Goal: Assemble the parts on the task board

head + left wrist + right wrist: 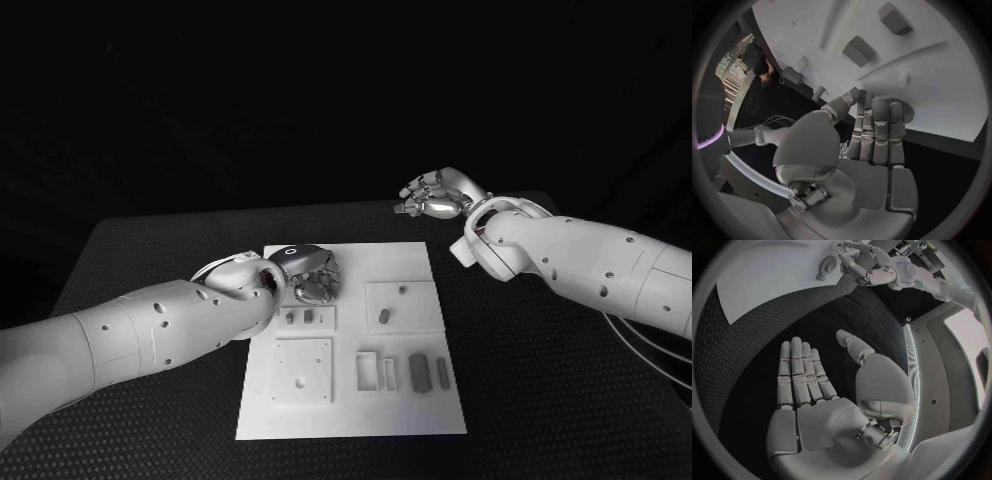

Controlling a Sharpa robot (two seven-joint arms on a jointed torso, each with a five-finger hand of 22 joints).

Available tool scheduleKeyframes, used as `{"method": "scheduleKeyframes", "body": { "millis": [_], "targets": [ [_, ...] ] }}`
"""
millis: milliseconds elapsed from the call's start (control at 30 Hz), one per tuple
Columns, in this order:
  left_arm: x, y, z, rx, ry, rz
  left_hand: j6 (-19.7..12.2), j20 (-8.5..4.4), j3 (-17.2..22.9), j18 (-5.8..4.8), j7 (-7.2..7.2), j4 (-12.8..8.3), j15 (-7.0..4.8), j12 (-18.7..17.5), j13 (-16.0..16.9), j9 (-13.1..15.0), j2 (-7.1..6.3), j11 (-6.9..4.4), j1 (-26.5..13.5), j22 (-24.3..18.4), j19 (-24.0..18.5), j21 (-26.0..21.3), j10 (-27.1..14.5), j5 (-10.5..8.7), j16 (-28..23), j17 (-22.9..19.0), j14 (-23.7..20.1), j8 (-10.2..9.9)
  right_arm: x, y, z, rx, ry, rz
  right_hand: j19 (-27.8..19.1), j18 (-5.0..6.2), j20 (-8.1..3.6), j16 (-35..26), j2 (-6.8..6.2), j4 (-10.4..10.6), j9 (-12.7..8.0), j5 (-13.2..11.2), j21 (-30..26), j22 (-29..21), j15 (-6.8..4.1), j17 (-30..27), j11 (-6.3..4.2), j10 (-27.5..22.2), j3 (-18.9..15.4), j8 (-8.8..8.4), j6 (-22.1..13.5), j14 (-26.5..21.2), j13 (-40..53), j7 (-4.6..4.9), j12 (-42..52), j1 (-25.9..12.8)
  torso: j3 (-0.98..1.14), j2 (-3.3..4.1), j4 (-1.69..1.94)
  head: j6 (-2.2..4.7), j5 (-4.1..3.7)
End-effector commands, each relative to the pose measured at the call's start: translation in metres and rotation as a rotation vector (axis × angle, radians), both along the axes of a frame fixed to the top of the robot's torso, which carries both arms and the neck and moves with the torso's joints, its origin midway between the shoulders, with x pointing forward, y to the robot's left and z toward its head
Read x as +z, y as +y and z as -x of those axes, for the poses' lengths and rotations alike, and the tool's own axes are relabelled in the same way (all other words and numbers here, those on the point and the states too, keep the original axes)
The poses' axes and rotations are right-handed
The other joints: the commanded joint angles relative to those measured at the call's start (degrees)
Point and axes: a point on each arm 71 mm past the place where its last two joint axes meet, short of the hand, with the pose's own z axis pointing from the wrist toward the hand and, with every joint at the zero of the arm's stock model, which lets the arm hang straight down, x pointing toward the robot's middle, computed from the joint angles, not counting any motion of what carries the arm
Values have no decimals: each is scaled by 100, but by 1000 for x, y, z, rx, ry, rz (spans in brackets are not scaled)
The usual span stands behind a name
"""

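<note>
The left arm reaches in from the near left, its wrist bent so the left hand point(307, 272) hangs palm-down. In the left wrist view its fingers point(879, 131) lie curled side by side, the thumb tip closed in to the index fingertip, nothing held between them. The right arm comes in from the right and rises toward the far side; the right hand point(437, 194) is lifted, fingers point(799, 371) stretched flat and together, thumb spread apart, holding nothing.
</note>
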Motion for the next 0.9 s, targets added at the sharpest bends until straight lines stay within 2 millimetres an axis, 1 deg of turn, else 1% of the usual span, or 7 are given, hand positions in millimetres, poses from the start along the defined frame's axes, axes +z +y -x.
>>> {"method": "scheduleKeyframes", "body": {
  "millis": [33,200,467,600,733,833,900],
  "targets": [
    [9,0,-1,15,-2,83,45,-466,29,61,12,-13,-13,6,8,0,47,1,0,-8,54,-13,38,28,17,-7,64,20,0,1,1,16,-1,-4,-12,-29,43,-32,16,-8,-8,17,-36,-6,20,-7,7,31,-28,25,-34,22,-7,103,-29,45,2,-1,9,17,9],
    [18,5,-3,39,14,106,48,-470,32,62,12,-13,-15,0,7,-2,43,-1,-2,-9,69,-14,43,29,18,-9,78,20,0,0,1,15,-1,-4,-12,-28,44,-35,15,-8,-10,19,-39,-6,20,-8,7,31,-30,25,-35,21,-12,103,-30,48,8,-4,14,23,18],
    [15,24,-6,85,78,72,49,-472,32,61,12,-12,-16,-3,7,-4,42,-1,-5,-9,76,-14,46,29,18,-10,83,19,0,-1,1,12,0,-3,-12,-27,45,-38,14,-9,-11,21,-42,-6,20,-8,8,32,-31,25,-36,22,-18,103,-31,49,5,-2,4,20,35],
    [14,34,-6,104,84,73,47,-473,32,61,12,-11,-16,-5,6,-5,41,-1,-8,-9,80,-14,47,28,18,-11,85,18,0,-3,1,10,0,-2,-12,-26,45,-40,13,-10,-12,22,-44,-6,21,-9,8,33,-32,25,-37,22,-21,103,-32,51,-1,2,4,10,34],
    [14,41,-7,120,83,78,49,-474,31,60,13,-9,-16,-7,6,-6,41,-2,-12,-9,84,-15,50,31,17,-12,87,18,0,-4,1,8,0,-2,-12,-26,46,-42,13,-9,-12,23,-46,-6,21,-9,8,33,-34,26,-37,22,-25,103,-33,51,-6,-1,23,-3,22],
    [15,47,-6,131,91,90,50,-474,32,60,13,-8,-17,-8,6,-6,40,-2,-14,-9,87,-15,52,33,16,-13,89,18,0,-4,1,8,0,-2,-12,-26,47,-43,12,-9,-13,24,-47,-6,21,-9,9,33,-35,25,-38,22,-27,103,-33,52,-8,-2,23,-8,23],
    [14,51,-5,137,103,92,50,-475,32,60,13,-8,-17,-9,6,-7,40,-2,-15,-9,88,-16,53,34,16,-13,90,18,0,-4,1,8,0,-2,-13,-25,47,-45,12,-9,-14,25,-49,-6,22,-10,9,33,-36,25,-38,22,-30,104,-34,52,-10,4,10,-12,32]
  ]
}}
